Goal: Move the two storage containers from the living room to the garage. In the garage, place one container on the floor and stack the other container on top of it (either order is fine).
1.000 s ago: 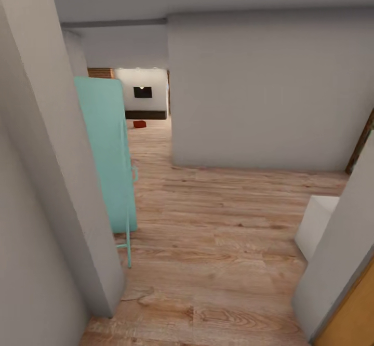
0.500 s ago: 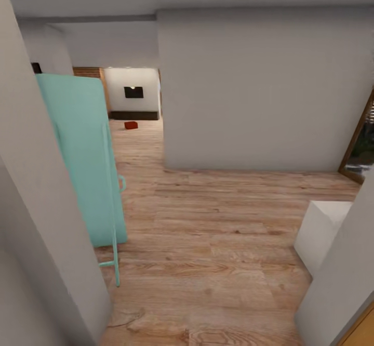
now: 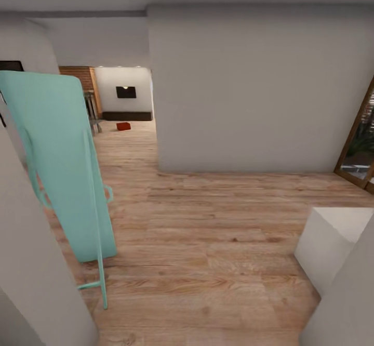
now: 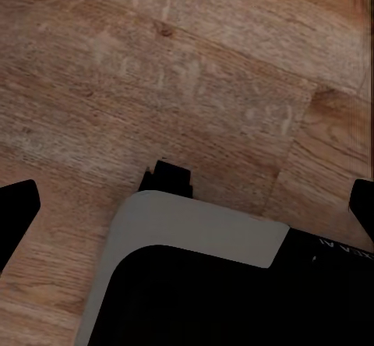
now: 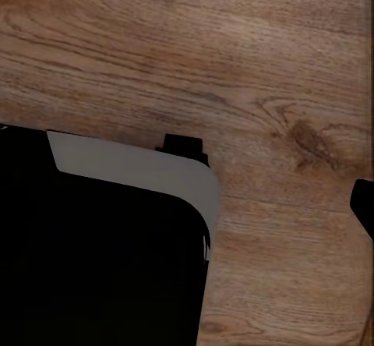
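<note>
The robot stands in a hallway on light wood plank floor (image 3: 208,242), looking down a passage toward the living room. Far off through the opening, one red-orange storage container (image 3: 123,126) sits on the planks below a black wall TV (image 3: 126,92), with a strip of red brick (image 3: 78,76) to its left. I can spot only that one container from here.

Close by on the left leans a mint-green folded ironing board (image 3: 57,164), its thin leg (image 3: 101,268) jutting onto the floor. A white box (image 3: 332,242) sits low on the right, and a grey wall corner (image 3: 156,167) narrows the way ahead.

In the left wrist view, the left end effector (image 4: 187,206) shows dark fingertips at the far edges of the frame, spread wide and empty above the robot's base (image 4: 202,229). The right end effector (image 5: 366,206) shows only one fingertip, so I cannot tell how it is set.

The risk, I'd judge, is in the driving. Hugging the left could catch the board's leg and topple it. Cutting the corner tight could scrape the base on the wall. Swinging wide right could clip the box.
</note>
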Tool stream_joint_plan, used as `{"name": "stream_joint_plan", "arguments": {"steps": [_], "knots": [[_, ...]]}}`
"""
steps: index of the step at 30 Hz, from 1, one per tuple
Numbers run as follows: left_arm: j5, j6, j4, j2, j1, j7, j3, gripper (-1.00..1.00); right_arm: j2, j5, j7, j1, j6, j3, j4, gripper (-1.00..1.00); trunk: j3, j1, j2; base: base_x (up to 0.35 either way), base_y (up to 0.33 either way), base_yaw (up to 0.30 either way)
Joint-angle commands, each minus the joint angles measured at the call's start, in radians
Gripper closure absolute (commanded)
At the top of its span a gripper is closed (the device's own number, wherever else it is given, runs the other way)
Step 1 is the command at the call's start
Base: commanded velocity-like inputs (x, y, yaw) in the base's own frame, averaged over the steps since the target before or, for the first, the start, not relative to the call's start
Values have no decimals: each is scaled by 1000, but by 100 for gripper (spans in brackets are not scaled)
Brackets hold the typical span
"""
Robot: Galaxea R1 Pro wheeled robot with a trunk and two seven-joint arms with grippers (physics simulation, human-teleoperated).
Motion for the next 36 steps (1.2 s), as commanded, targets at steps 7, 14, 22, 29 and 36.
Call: {"name": "stream_joint_plan", "arguments": {"steps": [7,14,22,29,36], "knots": [[7,-3,0,0,-1,0,-5,-100,-2,6,1,-1,-6,7,3,-100,-1,1,0,322,0,-1],[7,-3,0,0,-1,0,-5,-100,-3,6,0,-1,-6,7,3,-100,-1,1,0,322,0,0],[6,-3,1,0,-1,0,-5,-100,-3,6,0,-1,-6,7,3,-100,-1,1,0,323,0,0],[7,-3,1,0,-1,0,-5,-100,0,5,0,-1,-5,6,3,-100,-1,1,0,323,0,0],[6,-3,1,0,-1,0,-5,-100,2,5,0,-1,-3,10,3,-100,-1,1,0,322,0,0]]}}
